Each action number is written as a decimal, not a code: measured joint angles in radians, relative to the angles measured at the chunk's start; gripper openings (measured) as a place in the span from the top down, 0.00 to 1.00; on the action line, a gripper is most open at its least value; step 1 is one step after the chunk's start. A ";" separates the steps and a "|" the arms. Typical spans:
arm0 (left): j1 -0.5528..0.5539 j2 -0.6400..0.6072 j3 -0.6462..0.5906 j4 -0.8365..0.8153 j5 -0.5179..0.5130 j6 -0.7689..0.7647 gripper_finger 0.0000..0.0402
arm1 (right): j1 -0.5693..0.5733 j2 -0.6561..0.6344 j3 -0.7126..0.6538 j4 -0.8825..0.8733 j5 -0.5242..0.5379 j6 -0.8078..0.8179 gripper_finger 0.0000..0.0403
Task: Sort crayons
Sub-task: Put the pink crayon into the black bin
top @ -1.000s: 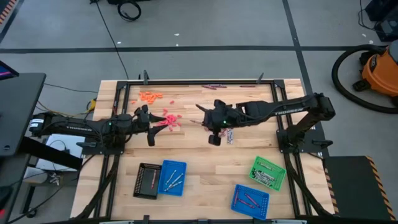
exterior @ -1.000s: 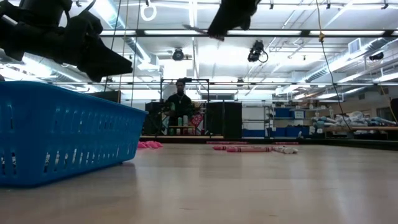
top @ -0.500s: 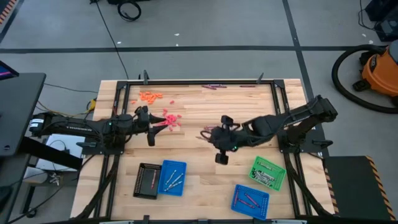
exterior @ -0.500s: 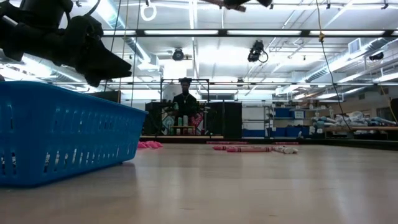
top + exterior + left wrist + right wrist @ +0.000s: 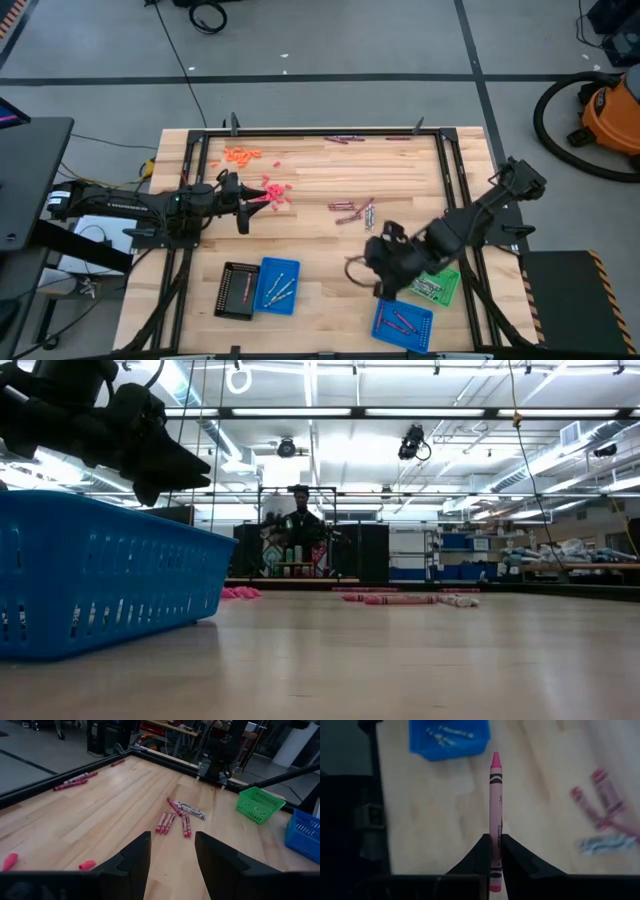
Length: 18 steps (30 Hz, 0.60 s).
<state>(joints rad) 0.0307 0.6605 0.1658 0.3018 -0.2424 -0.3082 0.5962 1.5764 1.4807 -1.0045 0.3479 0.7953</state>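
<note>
- Your right claw is clamped on a red-pink crayon, which sticks straight out past the fingertips; from above, that claw hangs over the near right part of the bench, between the green tray and the blue tray nearest you.
- Your left claw stands with its fingers apart and nothing between them; it waits over the left side of the bench, just beside a scatter of red-pink pieces.
- A small cluster of crayons lies mid-bench, mostly red-pink with two silver-grey.
- Orange crayons sit at the far left; a few dark ones lie along the far edge.
- A black tray and a second blue tray sit side by side at the near left.
</note>
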 joint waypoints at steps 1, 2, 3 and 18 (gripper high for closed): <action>0.000 0.000 0.000 0.000 0.000 0.003 0.59 | 0.021 0.000 0.000 -0.006 0.000 0.034 0.91; 0.000 0.000 0.000 0.000 0.000 0.005 0.59 | 0.041 0.000 0.000 -0.007 0.001 0.065 0.91; 0.001 0.000 0.000 0.001 -0.002 0.006 0.59 | 0.061 0.000 0.000 -0.006 0.005 0.096 0.91; 0.001 0.000 0.000 0.059 -0.037 0.068 0.59 | 0.238 0.010 -0.008 -0.020 0.057 0.436 0.91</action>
<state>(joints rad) 0.0315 0.6605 0.1658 0.3609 -0.2791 -0.2401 0.8342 1.5867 1.4726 -1.0245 0.4047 1.2314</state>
